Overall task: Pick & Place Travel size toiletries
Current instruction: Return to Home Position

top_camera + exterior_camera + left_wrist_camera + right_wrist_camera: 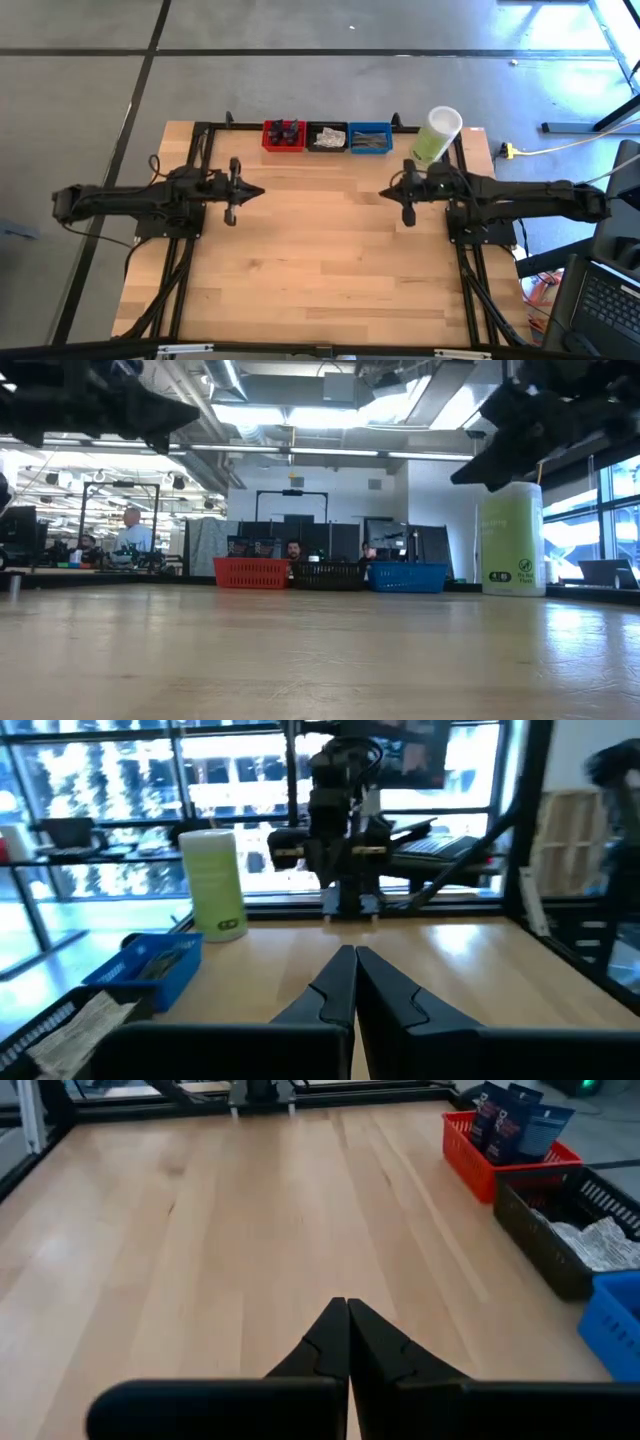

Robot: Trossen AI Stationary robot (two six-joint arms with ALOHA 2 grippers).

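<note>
Wooden table (pixel 320 260), open office seen behind. Left gripper (pixel 262 191), right gripper (pixel 383 194): both clenched, nothing grasped, held facing above mid-table. Red bin (pixel 283 136), black bin (pixel 327 137), blue bin (pixel 370 138): ranged along back edge. Navy tubes (pixel 520 1120) stowed in red, white packets (pixel 600 1240) in black, well apart from both grippers.

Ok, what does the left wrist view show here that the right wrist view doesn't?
Only the left wrist view shows the pale-green container and the right arm across the table. Only the right wrist view shows the red bin with navy tubes standing in it. Both show the black bin holding white packets, the blue bin, the wooden tabletop, and that arm's own hand shut: left hand, right hand.
</note>
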